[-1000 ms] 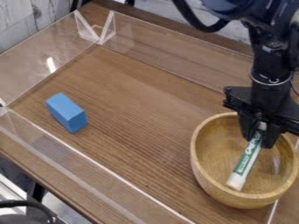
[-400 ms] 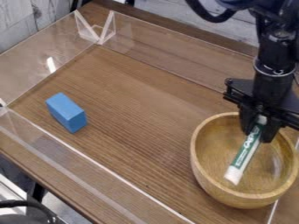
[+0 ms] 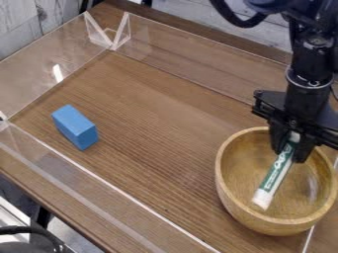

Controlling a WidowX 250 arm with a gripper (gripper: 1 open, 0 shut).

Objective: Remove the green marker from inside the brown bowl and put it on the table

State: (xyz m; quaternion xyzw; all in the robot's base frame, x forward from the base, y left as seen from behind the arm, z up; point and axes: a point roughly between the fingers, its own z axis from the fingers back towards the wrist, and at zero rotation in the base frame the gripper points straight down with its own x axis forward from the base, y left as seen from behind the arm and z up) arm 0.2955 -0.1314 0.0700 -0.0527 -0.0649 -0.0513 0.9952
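While the brown bowl (image 3: 275,188) sits at the near right of the table (image 3: 172,109), the green marker (image 3: 274,175) lies tilted inside it, its lower end on the bowl's floor and its upper end between the fingers of the end effector (image 3: 295,150). The black end effector points straight down into the bowl, clenched on the marker. Farther left, a blue block (image 3: 75,126) rests on the table, well apart from the bowl.

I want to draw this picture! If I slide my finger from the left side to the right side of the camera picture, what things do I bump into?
Blue block → clear corner piece at the back wall → brown bowl, with the green marker inside it.
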